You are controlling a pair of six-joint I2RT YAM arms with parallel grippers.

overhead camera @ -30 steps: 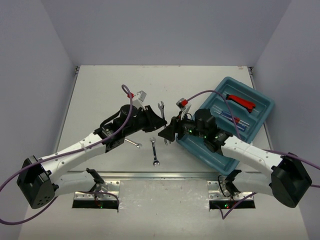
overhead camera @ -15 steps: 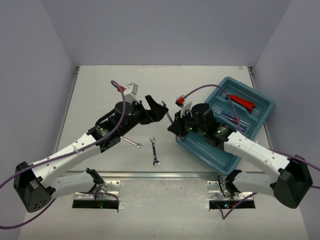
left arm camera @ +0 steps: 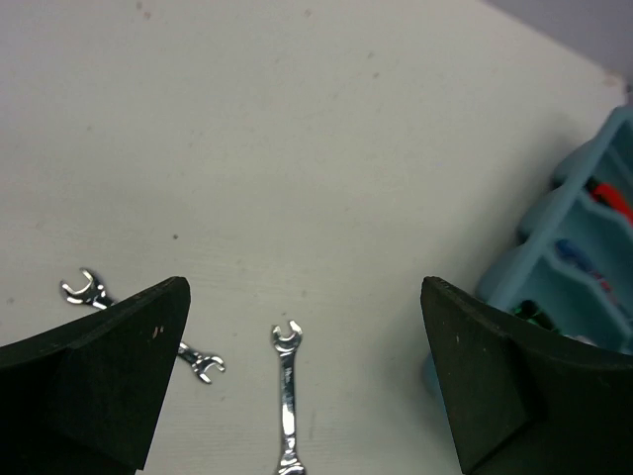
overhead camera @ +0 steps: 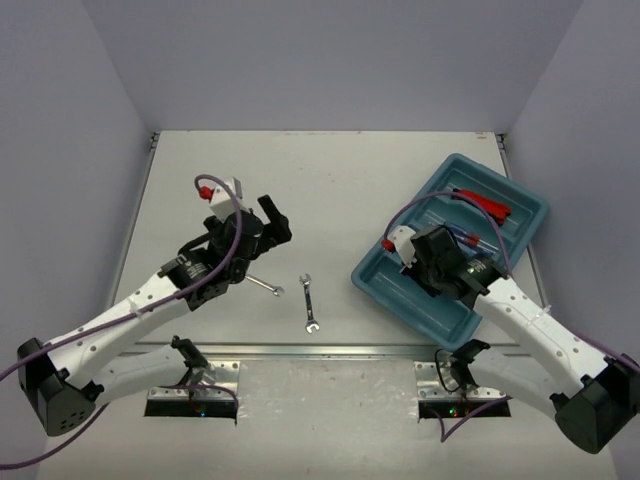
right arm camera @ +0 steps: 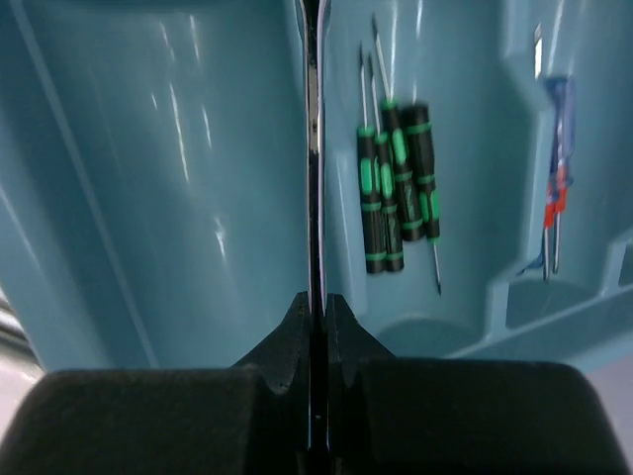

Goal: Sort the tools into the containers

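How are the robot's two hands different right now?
The left hand is wide open and holds nothing; the right hand is shut tight on a thin silver tool. The left hand hangs over the table; the right hand is over the teal tray. Both are black, with two fingers each.

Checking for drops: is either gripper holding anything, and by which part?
The right gripper pinches a thin silver wrench, seen edge-on, by its near end. The left gripper holds nothing.
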